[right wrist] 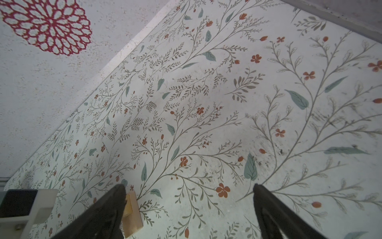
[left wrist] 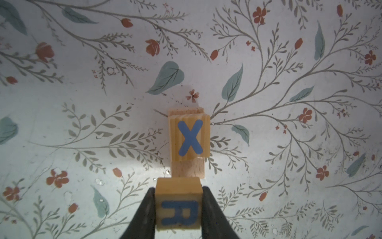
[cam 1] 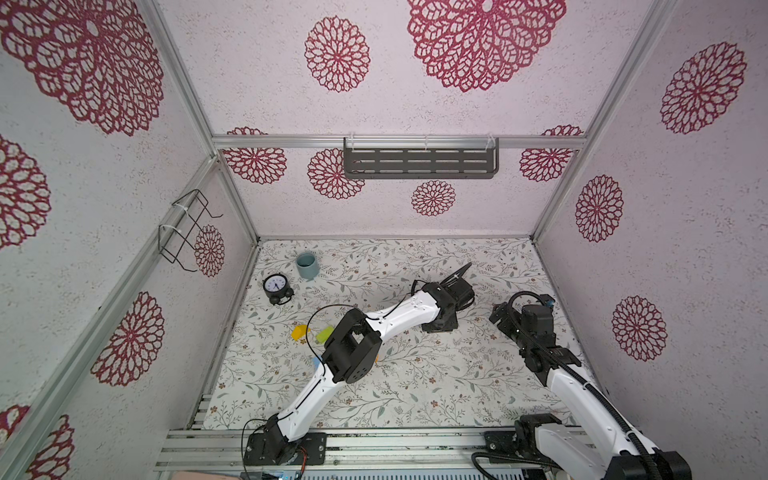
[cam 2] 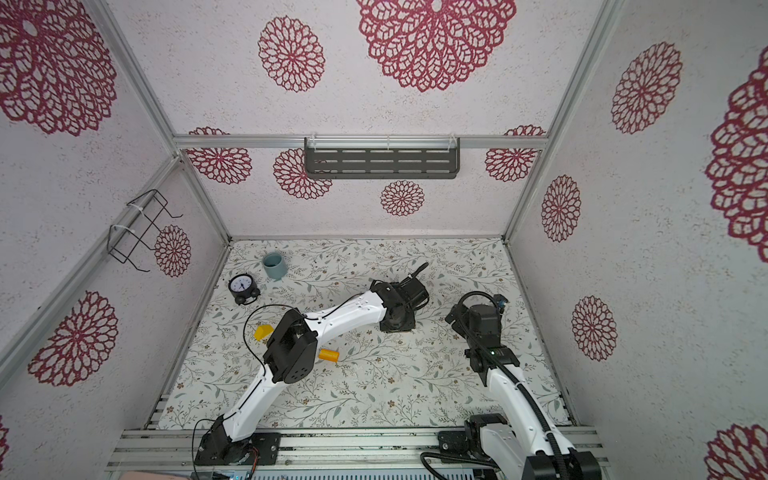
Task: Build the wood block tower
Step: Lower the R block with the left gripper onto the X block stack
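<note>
**R cube in grip, tower just ahead**

We find the left gripper (left wrist: pixel 178 190) partly closed on the R cube (left wrist: pixel 178 213), pinching two flat sides. The tower (left wrist: pixel 189 154), an X cube (left wrist: pixel 189 132) on a plain block (left wrist: pixel 188 169), stands just beyond its fingertips. The right gripper (right wrist: pixel 189 187) is spread wide and empty. We judge the R cube light, rigid and smooth-faced. The side grip suits it, and release should be gentle.
</note>
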Robot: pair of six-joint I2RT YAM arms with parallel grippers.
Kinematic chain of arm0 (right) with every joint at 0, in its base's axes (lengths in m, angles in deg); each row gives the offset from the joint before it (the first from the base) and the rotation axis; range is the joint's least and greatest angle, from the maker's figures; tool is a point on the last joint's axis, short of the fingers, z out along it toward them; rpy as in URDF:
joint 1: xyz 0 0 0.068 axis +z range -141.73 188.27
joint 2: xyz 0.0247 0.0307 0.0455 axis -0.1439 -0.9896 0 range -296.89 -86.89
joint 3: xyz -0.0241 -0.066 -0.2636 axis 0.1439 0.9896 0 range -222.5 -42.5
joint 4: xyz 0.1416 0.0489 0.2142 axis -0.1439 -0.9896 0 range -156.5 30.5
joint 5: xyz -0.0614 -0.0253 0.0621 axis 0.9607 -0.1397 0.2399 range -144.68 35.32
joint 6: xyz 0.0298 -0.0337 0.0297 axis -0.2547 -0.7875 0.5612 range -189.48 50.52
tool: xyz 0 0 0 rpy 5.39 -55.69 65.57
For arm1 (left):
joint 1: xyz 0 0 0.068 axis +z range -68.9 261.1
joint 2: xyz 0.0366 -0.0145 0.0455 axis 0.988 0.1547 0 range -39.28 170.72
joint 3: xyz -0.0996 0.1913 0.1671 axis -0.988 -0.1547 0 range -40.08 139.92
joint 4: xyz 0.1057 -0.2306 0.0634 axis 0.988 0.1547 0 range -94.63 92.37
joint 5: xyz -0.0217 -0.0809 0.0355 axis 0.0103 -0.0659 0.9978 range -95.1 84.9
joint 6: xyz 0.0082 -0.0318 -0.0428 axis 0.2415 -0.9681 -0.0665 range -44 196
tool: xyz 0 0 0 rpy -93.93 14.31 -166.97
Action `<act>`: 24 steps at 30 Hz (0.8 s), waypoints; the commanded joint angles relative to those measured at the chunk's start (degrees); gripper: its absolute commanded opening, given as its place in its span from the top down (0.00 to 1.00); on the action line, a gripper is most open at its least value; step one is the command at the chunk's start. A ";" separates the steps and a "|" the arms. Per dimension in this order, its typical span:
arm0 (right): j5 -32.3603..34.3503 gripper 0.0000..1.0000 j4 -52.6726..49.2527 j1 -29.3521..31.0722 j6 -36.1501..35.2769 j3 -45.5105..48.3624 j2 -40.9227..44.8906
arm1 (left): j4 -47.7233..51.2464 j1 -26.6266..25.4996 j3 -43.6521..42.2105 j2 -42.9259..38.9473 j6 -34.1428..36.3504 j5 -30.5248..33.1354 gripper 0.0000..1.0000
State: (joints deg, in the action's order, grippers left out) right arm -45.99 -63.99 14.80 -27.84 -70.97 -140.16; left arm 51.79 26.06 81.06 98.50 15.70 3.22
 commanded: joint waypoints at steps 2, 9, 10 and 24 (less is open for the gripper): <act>-0.69 0.01 1.86 -0.28 0.89 0.08 0.63 | -0.50 -0.23 2.20 2.01 -1.32 -0.27 0.68; -0.69 0.01 1.92 -0.29 0.74 0.20 0.65 | -0.27 -0.22 3.52 2.94 -0.90 -0.54 0.69; -0.78 0.01 1.94 -0.30 0.72 0.26 0.63 | -0.19 -0.25 3.74 3.07 -0.88 -0.51 0.69; -0.81 0.01 2.03 -0.28 0.63 0.34 0.70 | 0.35 -0.08 5.42 4.15 -0.71 -1.01 0.69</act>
State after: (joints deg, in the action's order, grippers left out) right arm -46.95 -63.57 14.80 -27.84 -70.97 -140.16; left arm 51.82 26.06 85.34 100.92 15.72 2.23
